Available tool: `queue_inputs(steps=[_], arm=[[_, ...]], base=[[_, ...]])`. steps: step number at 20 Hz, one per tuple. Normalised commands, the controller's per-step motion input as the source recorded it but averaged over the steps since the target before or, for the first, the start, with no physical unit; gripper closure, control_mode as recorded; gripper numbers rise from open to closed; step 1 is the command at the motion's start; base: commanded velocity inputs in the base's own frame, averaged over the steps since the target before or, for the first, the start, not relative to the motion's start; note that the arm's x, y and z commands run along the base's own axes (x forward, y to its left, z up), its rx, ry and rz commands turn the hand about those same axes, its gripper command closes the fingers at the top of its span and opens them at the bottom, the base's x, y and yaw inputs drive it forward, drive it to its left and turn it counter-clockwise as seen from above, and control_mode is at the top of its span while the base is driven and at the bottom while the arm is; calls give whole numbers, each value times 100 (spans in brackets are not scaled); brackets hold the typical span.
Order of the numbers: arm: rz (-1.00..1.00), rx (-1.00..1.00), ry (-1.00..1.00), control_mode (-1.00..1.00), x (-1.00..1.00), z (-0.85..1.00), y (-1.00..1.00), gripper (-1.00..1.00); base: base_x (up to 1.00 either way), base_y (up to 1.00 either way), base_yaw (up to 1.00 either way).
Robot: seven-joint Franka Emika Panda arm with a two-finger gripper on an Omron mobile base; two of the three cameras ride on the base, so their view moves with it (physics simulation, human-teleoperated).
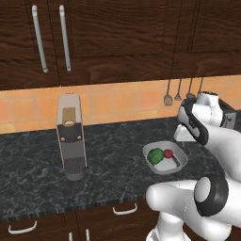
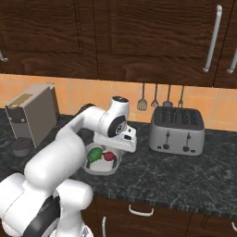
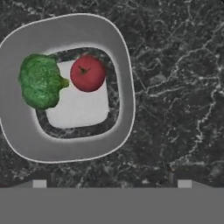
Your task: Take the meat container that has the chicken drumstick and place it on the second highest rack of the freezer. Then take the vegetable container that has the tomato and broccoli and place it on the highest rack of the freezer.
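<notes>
Broccoli and tomato lie touching in a grey dish on the dark tabletop. Above it the end effector hangs with tips spread wide, holding nothing, the dish off to one side. Left base view adds a coffee machine; right base view a toaster.

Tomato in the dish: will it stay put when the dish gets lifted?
Probably, though the tomato is round and seems to sit loose on the dish's flat floor, so a tilt could roll it. The raised rim and the broccoli beside it should keep it in.
</notes>
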Motion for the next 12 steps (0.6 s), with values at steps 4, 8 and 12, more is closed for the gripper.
queue_inputs(steps=[4,8,12], arm=[[19,0,0,-100,44,-44,-5,-100],[17,0,-4,-100,44,-42,-8,-100],[16,0,-5,-100,53,-43,-15,-100]], base=[[0,0,0],[0,0,0],[0,0,0]])
